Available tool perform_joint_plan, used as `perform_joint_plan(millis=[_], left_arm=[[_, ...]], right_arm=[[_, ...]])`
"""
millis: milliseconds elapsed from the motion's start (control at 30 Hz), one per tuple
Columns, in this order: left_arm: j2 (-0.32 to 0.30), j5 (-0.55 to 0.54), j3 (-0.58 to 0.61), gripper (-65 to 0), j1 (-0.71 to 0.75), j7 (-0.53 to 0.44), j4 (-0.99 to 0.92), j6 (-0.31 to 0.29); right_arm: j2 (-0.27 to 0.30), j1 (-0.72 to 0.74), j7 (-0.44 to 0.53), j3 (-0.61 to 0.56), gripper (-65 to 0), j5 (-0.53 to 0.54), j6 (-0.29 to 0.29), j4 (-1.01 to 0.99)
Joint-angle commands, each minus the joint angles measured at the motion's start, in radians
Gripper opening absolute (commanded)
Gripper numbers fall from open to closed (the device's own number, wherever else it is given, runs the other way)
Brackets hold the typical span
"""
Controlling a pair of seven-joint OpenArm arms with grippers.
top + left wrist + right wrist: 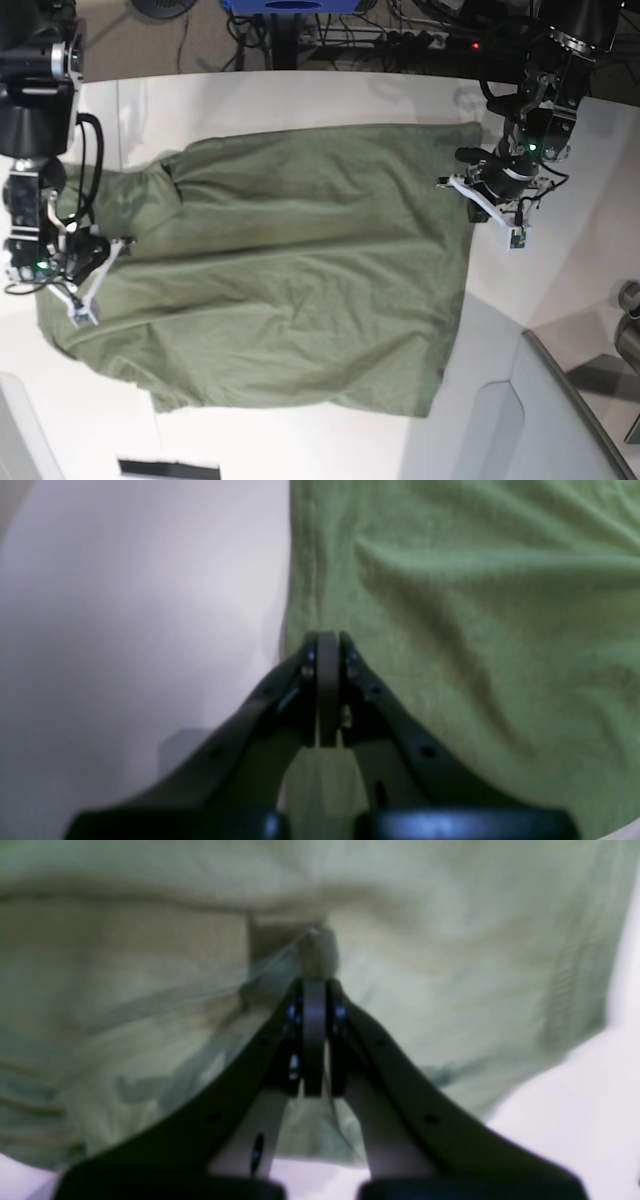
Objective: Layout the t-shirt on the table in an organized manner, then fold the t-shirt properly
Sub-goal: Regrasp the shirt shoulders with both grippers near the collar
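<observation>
T-shirt [290, 270]: olive-green, spread nearly flat across the middle of the table [330, 95], wrinkled, no fold made. In the base view the hem runs down the 3 o'clock side and the neck and sleeve end lies bunched toward 9 o'clock.

Left gripper [327, 645]: jaws drawn together at the hem edge, at 3 o'clock of the shirt in the base view [470, 185]. The left wrist view shows the tips at the cloth's border where green meets white; it appears to pinch the hem, though the cloth between the pads is hard to make out.

Right gripper [314, 985]: jaws narrow, with a small nub of fabric gathered at the tips. In the base view it sits at 9 o'clock of the shirt [85, 275], on the bunched sleeve or shoulder area.

Progress: judged to be late in the layout stage. The body is open and roughly rectangular; the 9 o'clock end remains rumpled and one sleeve is lumped near 10 o'clock. All folding remains.

Edges: the hem is fairly straight; the 6 o'clock side edge runs slightly slanted; the 12 o'clock edge is straight.

Open room: bare white surface lies beyond the hem toward 3 o'clock and along 12 o'clock. The 9 o'clock end is near the table's border, so room there is tight. A raised grey panel [540, 400] stands at 5 o'clock, just beside the hem corner.

Risk: pulling further toward 9 o'clock may drag cloth off the table.
</observation>
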Motion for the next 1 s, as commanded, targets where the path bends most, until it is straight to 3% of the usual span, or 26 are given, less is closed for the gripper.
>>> perform_joint_plan(millis=[0, 200, 433, 800, 833, 967], left_arm=[[-0.014, 0.002, -0.006, -65.0, -0.012, -0.022, 0.014, 0.001], [-0.016, 0.002, -0.043, -65.0, -0.01, -0.022, 0.013, 0.001], [-0.03, 0.002, -0.049, -65.0, -0.009, -0.021, 0.013, 0.0], [-0.03, 0.003, -0.049, -65.0, -0.01, -0.021, 0.013, -0.003], [-0.03, 0.003, -0.049, -65.0, -0.01, -0.021, 0.013, -0.003], [-0.03, 0.003, -0.049, -65.0, -0.01, -0.021, 0.013, -0.003]], right_arm=[[0.022, -0.006, -0.018, 0.006, -65.0, -0.007, -0.001, 0.076], [0.013, -0.195, -0.198, 0.13, -65.0, -0.007, -0.001, 0.434], [-0.004, -0.48, -0.273, 0.19, -65.0, -0.007, -0.001, 0.764], [-0.155, -0.678, -0.305, 0.242, -64.4, -0.007, -0.001, 0.82], [-0.165, -0.68, -0.31, 0.242, -61.8, -0.007, -0.001, 0.817], [-0.179, -0.681, -0.367, 0.242, -41.7, -0.007, -0.001, 0.813]])
